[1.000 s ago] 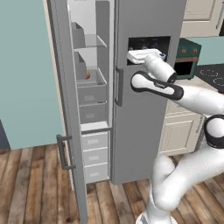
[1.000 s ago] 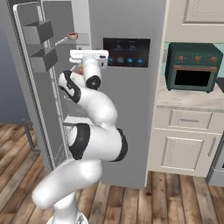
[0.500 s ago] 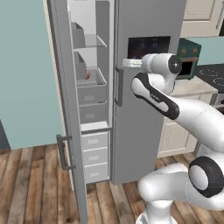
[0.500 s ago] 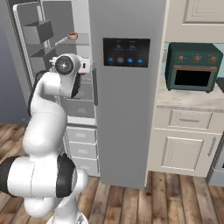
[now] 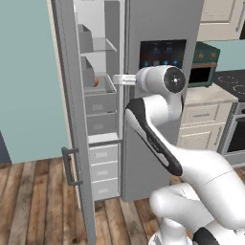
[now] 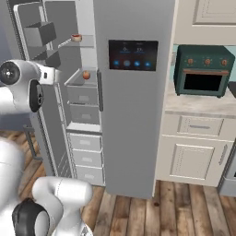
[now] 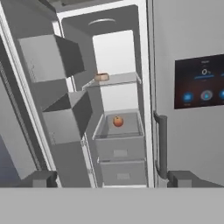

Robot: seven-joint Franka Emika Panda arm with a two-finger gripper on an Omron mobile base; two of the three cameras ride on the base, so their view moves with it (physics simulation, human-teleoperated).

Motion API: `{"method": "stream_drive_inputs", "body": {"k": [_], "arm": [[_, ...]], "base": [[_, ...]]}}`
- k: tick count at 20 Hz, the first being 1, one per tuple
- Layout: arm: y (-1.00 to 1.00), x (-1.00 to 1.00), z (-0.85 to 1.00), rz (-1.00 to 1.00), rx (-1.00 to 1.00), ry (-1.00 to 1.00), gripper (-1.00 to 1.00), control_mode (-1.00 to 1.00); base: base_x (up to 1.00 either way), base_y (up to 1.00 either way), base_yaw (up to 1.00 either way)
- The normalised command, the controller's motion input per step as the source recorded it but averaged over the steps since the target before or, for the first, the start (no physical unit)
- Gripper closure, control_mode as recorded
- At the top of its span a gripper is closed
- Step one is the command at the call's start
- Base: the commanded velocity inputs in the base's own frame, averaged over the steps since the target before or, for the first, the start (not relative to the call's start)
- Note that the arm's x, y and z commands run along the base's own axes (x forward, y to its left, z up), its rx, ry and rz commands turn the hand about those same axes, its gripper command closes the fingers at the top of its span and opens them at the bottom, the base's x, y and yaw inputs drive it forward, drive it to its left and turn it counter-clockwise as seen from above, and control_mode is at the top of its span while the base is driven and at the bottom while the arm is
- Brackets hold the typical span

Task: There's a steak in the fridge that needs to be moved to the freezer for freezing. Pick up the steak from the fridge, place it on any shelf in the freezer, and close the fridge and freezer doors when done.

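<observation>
**Freezer side stands open, jaws empty and spread**

You are looking at a kitchen with a plank floor (image 5: 33,201) and a teal wall (image 5: 28,86). The tall grey appliance has the fridge (image 6: 133,92) shut, its dark display panel (image 6: 133,55) facing you. The freezer (image 7: 116,109) is open, and its plain door (image 5: 72,119) is swung wide toward the left base camera.

The gripper (image 7: 113,180) hangs in front of the open compartment, touching nothing. In the hand view its two dark fingertips (image 7: 41,178) sit far apart with nothing between them. In the left base view you see the white hand level with the upper bin, its fingers too small to read.

On the glass shelf (image 7: 120,79) lies a small tan and reddish piece, probably the steak (image 6: 76,37). It is too small and blurred for you to be sure. Below it, a round orange-red fruit (image 7: 117,121) sits in the clear bin (image 7: 118,133), above the grey drawers (image 6: 85,156).

The door bins (image 7: 48,57) hide part of the freezer's left wall. The fridge's inside is hidden behind its door. A green toaster oven (image 6: 206,76) stands on the counter (image 6: 203,106) to the right.
</observation>
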Motion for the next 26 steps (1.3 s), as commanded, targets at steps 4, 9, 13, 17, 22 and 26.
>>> {"method": "stream_drive_inputs", "body": {"k": [4,9,13,17,22,26], "arm": [[0.48,-0.75,-0.16,0.00,0.00,-0.07,-1.00,-1.00],[0.97,-0.09,-0.35,0.00,-0.05,-0.12,-1.00,-1.00],[0.94,0.00,-0.27,0.00,-0.06,-0.12,-1.00,-1.00],[0.87,0.00,-0.22,0.00,-0.06,-0.04,-1.00,-1.00],[0.72,0.17,-0.05,-0.14,-0.08,-0.03,-1.00,-1.00],[0.54,0.43,-0.23,-0.19,-0.07,-0.01,-1.00,-1.00]], "base": [[0.00,0.00,0.00],[0.00,0.00,0.00],[0.00,0.00,0.00],[0.00,0.00,0.00],[0.00,0.00,0.00],[0.00,0.00,0.00]]}}
